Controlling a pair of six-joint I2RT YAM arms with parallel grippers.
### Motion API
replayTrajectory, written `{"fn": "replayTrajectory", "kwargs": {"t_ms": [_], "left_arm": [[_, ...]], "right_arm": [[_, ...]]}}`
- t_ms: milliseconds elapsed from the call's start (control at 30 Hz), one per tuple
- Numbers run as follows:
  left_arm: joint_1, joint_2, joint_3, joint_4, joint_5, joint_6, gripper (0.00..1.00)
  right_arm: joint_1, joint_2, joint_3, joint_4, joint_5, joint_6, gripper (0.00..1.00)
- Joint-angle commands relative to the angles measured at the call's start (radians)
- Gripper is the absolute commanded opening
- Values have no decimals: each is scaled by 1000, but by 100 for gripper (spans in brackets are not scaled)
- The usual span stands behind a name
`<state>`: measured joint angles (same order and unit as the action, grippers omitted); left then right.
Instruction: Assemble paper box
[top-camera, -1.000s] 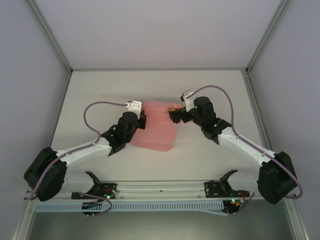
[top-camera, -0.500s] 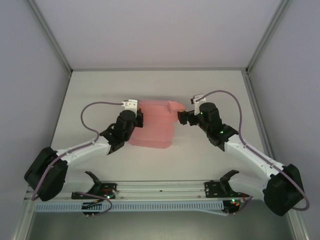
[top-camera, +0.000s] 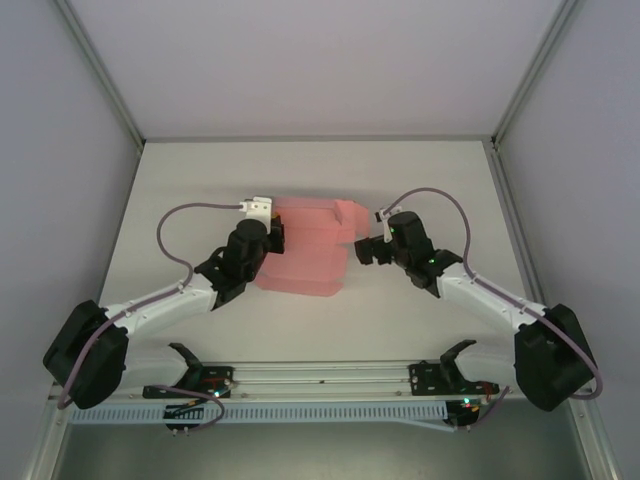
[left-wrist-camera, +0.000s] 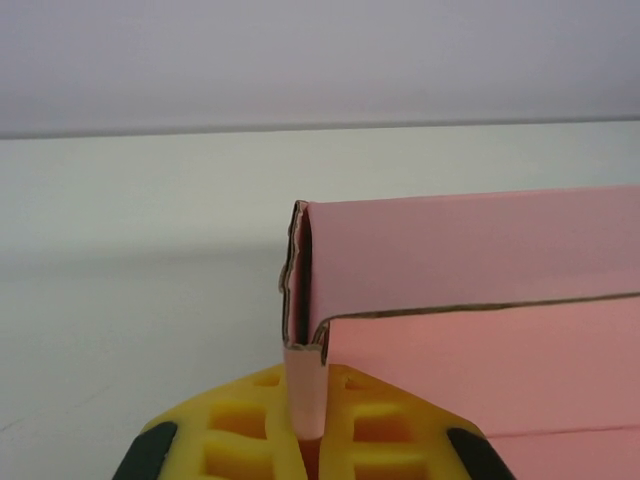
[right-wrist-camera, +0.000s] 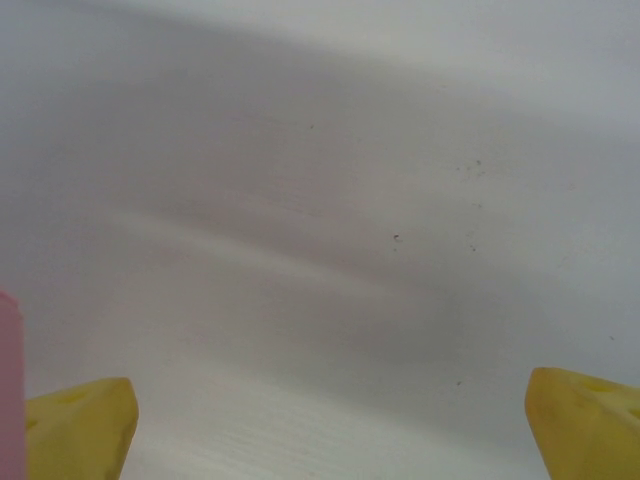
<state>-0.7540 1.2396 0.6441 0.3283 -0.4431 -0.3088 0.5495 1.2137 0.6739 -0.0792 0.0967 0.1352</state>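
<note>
In the top view, one pink box is counted, partly folded, on the white table, and two grippers. The left gripper is closed on the box's left edge. The right gripper is open just beside the box's right edge, and a small tab sticks out of the box just beyond it. One purple cable is looped over each arm. Nothing is placed between the right gripper and the box. Compared with one second ago, the right gripper has been drawn away from the tab and nearer to the arm bases; the box has hardly moved.

In the left wrist view, a thin card flap is pinched between the two yellow fingers; the box extends ahead and to the right.

In the right wrist view, the two yellow fingertips are held wide apart with bare table between them. A pink sliver is seen just outside the left fingertip.
</note>
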Motion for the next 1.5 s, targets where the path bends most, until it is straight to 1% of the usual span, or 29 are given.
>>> {"fn": "replayTrajectory", "kwargs": {"t_ms": [0,267,467,533,700,867,933,1000,1133,1267,1333,1467], "left_arm": [[6,6,-8,35,12,-14,0],[7,17,-9,41,28,-18,0],[6,25,-6,51,50,-30,0],[6,32,-4,49,54,-33,0],[6,28,-7,57,60,-57,0],[5,29,0,52,64,-73,0],[6,29,0,46,63,-76,0],[5,27,0,42,54,-78,0],[12,22,-4,22,19,-87,0],[43,8,-13,-8,17,-109,0],[68,-4,-21,-22,19,-117,0],[102,-24,-34,-41,23,-113,0]], "right_arm": [[-4,3,54,60,-43,-1,100],[-4,8,84,83,-101,-26,100],[4,42,87,189,-181,12,100],[11,62,101,205,-190,14,100],[62,127,132,240,-134,11,100],[126,175,140,302,20,12,100],[135,187,141,316,62,19,100],[135,189,141,311,76,20,100],[135,155,137,258,102,15,100],[135,64,108,178,121,12,100],[134,0,93,113,96,-9,100],[110,-155,51,56,-17,-15,100]]}}
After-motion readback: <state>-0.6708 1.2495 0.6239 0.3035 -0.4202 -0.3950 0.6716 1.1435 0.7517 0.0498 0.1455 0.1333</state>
